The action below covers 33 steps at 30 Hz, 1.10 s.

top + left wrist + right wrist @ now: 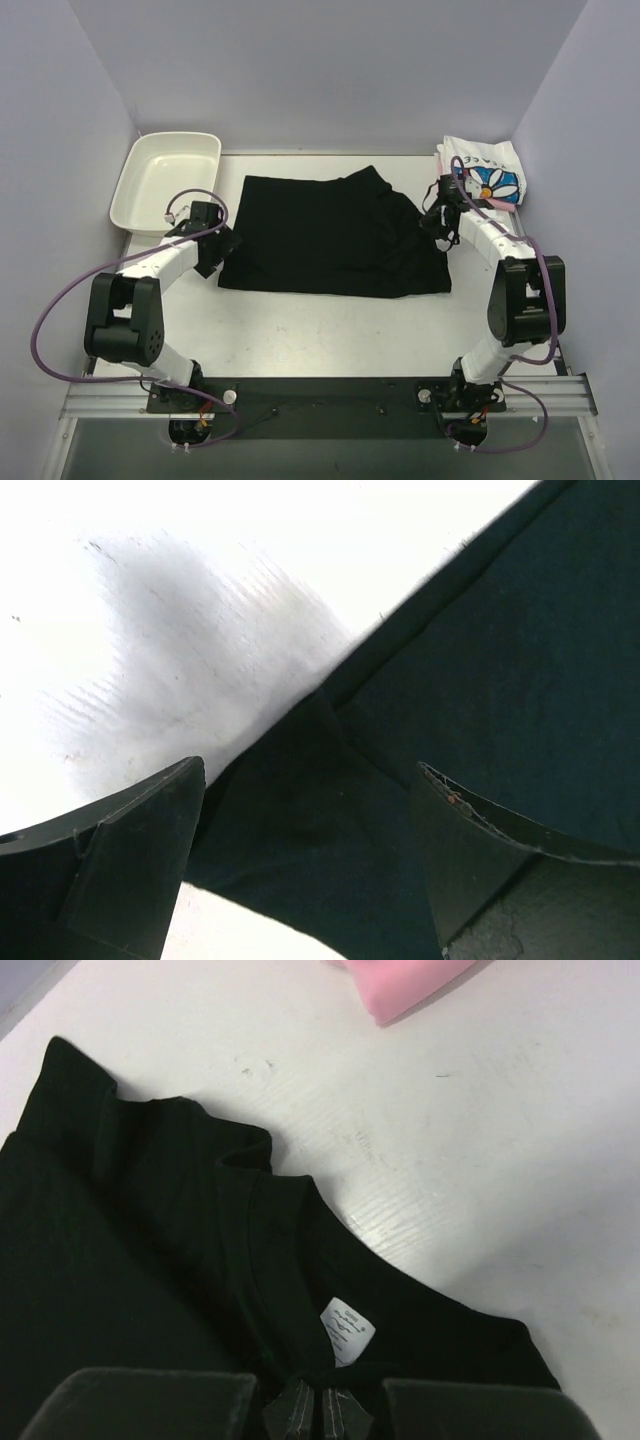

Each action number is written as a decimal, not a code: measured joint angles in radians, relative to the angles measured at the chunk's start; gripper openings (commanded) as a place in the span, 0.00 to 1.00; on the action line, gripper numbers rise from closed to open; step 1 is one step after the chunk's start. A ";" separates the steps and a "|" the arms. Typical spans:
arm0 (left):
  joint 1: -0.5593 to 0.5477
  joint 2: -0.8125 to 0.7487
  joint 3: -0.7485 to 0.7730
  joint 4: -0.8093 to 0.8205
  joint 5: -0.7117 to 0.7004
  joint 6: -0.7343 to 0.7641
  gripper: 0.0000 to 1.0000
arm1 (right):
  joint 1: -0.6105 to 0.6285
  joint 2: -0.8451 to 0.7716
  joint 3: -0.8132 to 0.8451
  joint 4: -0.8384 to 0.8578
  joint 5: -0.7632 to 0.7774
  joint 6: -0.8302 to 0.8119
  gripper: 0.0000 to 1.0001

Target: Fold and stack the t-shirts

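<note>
Right end effector [320,1405] pinches black t-shirt [330,235] collar; left end effector [308,772] gapes; shirt lies crosswise, collar rightward.

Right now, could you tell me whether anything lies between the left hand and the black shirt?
Nothing visible does. The left hand is open right at the left edge of the black shirt, whose cloth lies within its opening.
</note>
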 measured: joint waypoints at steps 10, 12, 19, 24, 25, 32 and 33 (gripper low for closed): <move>-0.045 -0.097 -0.068 0.006 -0.003 -0.001 0.94 | 0.023 0.020 0.011 0.083 -0.024 -0.098 1.00; -0.063 -0.128 -0.089 0.007 -0.006 -0.001 0.94 | 0.034 -0.073 -0.034 0.080 0.002 -0.109 1.00; -0.219 -0.243 -0.129 0.008 -0.029 -0.002 0.94 | 0.097 -0.488 -0.122 -0.029 0.123 -0.111 0.98; -0.299 -0.220 -0.130 0.040 -0.023 -0.003 0.94 | 0.109 -0.560 -0.203 -0.137 0.213 -0.100 0.84; -0.301 -0.206 -0.131 0.058 -0.018 -0.003 0.94 | 0.105 -0.547 -0.222 -0.154 0.220 -0.097 0.82; -0.303 -0.074 -0.131 0.202 0.019 0.005 0.94 | 0.087 -0.472 -0.307 -0.232 0.226 -0.084 0.72; -0.303 -0.060 -0.131 0.221 0.022 0.006 0.94 | 0.084 -0.472 -0.307 -0.233 0.227 -0.084 0.72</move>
